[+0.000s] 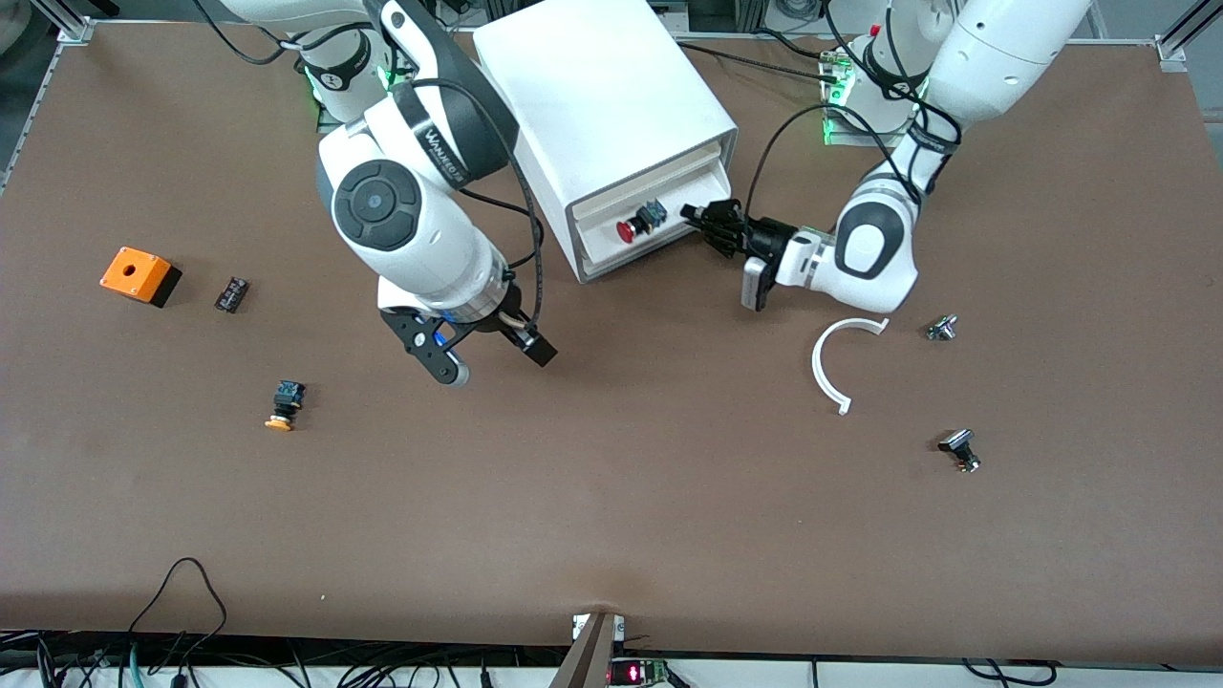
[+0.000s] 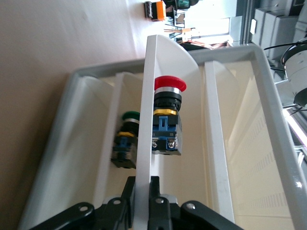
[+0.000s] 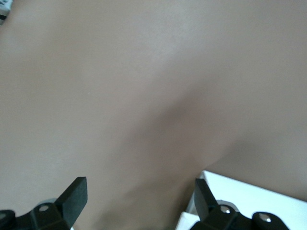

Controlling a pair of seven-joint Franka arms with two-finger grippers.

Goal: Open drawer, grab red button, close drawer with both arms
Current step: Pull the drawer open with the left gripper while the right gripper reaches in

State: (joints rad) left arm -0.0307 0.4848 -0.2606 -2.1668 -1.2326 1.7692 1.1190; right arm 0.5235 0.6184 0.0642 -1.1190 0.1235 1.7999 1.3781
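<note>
Nearest the front camera, low in frame, a black knob [image 1: 959, 449] lies on the brown table [image 1: 611, 516]; upper centre, the left gripper [image 1: 704, 222] is clamped on the drawer [image 1: 638, 237] front edge, red button [image 1: 627, 230] lying inside it; mid-frame, the right gripper [image 1: 492, 358] hangs spread wide, holding nothing, over bare table.

I list: brown surface [image 1: 611, 497]; white cabinet [image 1: 597, 86]; cream-white drawer [image 1: 659, 225]; button [image 1: 638, 224], red head, black-and-blue body; orange box [image 1: 134, 272]; second button [image 1: 284, 404], orange-yellow head; white curved strip [image 1: 829, 361].
</note>
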